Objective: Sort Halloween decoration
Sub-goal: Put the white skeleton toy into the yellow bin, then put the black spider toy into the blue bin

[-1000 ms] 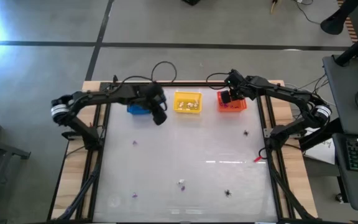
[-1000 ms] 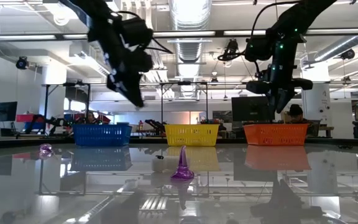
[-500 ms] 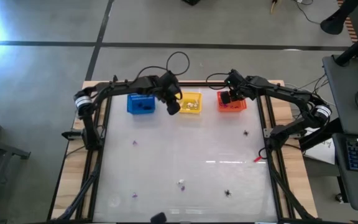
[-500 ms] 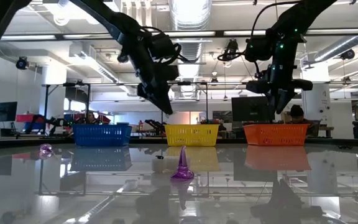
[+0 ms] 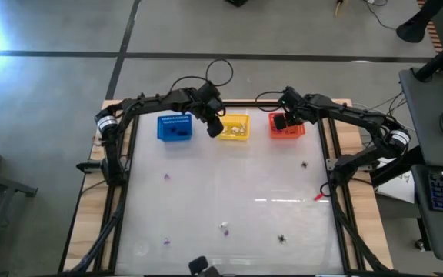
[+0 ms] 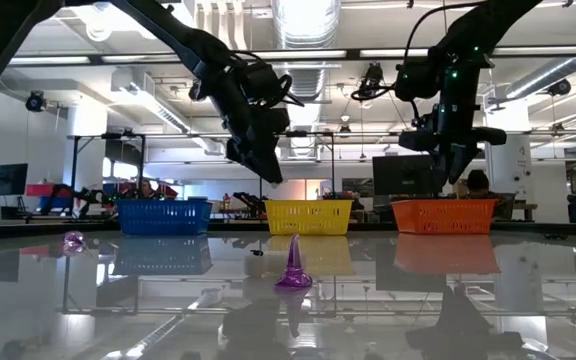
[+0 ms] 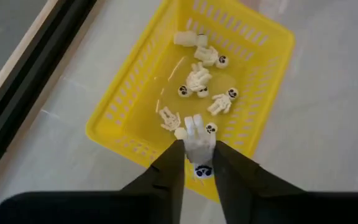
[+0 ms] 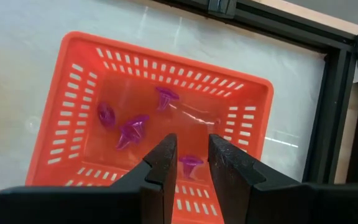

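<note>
My left gripper (image 7: 199,167) hangs over the near-left part of the yellow basket (image 7: 123,118), which holds several white skeleton trinkets (image 7: 197,78). One white skeleton (image 7: 197,140) sits between its parted fingers. My right gripper (image 8: 192,165) stands open with nothing between its fingers above the orange-red basket (image 8: 73,81), where several purple trinkets (image 8: 132,132) lie. The high view shows the left gripper (image 5: 213,128) at the yellow basket (image 5: 237,118) and the right gripper (image 5: 281,121) at the orange-red one (image 5: 292,132). Loose trinkets lie on the table: purple (image 5: 166,177), black (image 5: 304,164), white (image 5: 224,227). My left gripper has the white skeleton between its fingertips, skull (image 7: 202,172) toward the wrist and body reaching out past the tips. The fingers (image 7: 170,167) point down into the yellow basket. I cannot tell whether they touch the skeleton.
A blue basket (image 5: 174,128) stands left of the yellow one along the far edge. More loose trinkets lie near the front: black (image 5: 281,238) and purple (image 5: 165,241). A purple cone-shaped trinket (image 6: 293,268) stands mid-table. Black frame rails (image 5: 121,177) run along both table sides.
My left gripper has swung from beside the blue basket toward the table's right and now hangs over the yellow basket's left part, most of the way covered in the first half second. The right arm has kept still.
</note>
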